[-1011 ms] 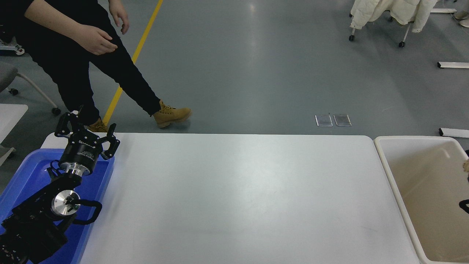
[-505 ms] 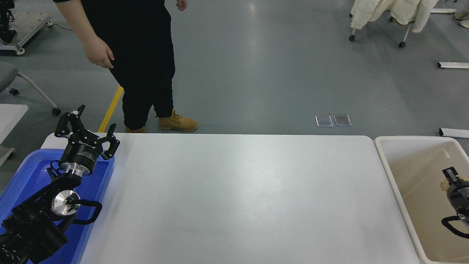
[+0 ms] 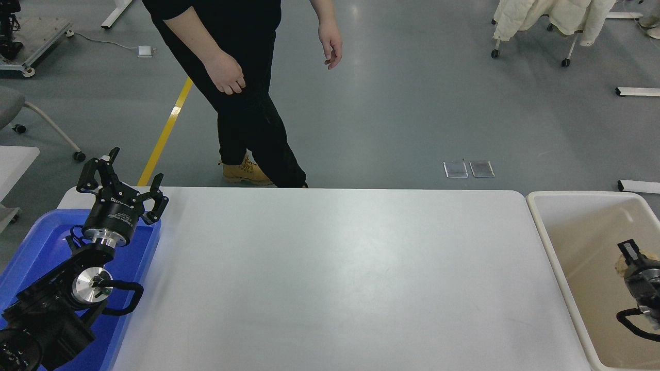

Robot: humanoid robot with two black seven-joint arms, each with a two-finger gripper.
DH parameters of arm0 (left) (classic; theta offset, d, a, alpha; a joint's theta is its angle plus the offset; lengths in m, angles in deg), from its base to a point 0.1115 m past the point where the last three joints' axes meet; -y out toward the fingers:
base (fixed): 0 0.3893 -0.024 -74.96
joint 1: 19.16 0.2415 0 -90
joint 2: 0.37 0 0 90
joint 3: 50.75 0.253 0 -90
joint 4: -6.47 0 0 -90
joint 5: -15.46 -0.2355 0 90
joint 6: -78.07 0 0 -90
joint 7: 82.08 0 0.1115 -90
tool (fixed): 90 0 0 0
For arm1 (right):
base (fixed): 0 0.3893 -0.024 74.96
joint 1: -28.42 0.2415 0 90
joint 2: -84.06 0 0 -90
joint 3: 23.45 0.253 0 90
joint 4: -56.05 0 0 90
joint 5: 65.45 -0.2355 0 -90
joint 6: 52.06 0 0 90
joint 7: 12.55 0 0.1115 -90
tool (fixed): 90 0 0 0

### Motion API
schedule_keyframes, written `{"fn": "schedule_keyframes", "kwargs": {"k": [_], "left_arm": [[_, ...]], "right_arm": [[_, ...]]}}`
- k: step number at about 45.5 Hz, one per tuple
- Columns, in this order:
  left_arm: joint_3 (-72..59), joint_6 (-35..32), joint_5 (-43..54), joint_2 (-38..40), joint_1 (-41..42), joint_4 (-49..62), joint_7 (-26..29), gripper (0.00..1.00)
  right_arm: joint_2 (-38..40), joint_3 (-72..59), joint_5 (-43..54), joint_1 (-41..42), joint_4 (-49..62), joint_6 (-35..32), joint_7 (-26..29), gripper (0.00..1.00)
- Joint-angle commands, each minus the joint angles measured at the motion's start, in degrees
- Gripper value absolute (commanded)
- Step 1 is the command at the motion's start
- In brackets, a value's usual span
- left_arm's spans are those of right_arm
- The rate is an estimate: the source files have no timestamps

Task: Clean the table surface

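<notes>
Left fingers (image 3: 124,178) spread open, empty, over table (image 3: 330,278) far-left corner; right fingers (image 3: 630,256) beyond table, over cream bin (image 3: 577,268), grip unclear.

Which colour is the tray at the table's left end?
Blue: the tray shows best in the head view, under the left hand.

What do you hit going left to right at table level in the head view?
Blue tray under the parked left pincer → white table surface → cream bin → right pincer over the bin with something tan.
</notes>
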Motion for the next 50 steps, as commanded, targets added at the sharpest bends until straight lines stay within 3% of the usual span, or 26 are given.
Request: {"fn": "schedule_keyframes", "kwargs": {"k": [1, 11, 22, 39, 50], "left_arm": [[0.0, 0.0, 0.0, 0.0, 0.0, 0.0, 0.0, 1.0], [0.0, 0.0, 0.0, 0.0, 0.0, 0.0, 0.0, 1.0], [0.0, -0.1, 0.0, 0.0, 0.0, 0.0, 0.0, 1.0], [0.0, 0.0, 0.0, 0.0, 0.0, 0.0, 0.0, 1.0], [0.0, 0.0, 0.0, 0.0, 0.0, 0.0, 0.0, 1.0]], "right_arm": [[1.0, 2.4, -0.1, 1.1, -2.8, 0.2, -0.1, 0.98], [4.8, 17.8, -0.1, 8.8, -4.3, 0.2, -0.1, 0.98], [11.4, 25.3, -0.1, 13.8, -14.5, 0.0, -0.1, 0.99], [16.1, 56.4, 0.2, 14.1, -39.5, -2.5, -0.4, 0.99], [12.6, 69.7, 0.8, 10.7, -44.3, -5.6, -2.3, 0.99]]}}
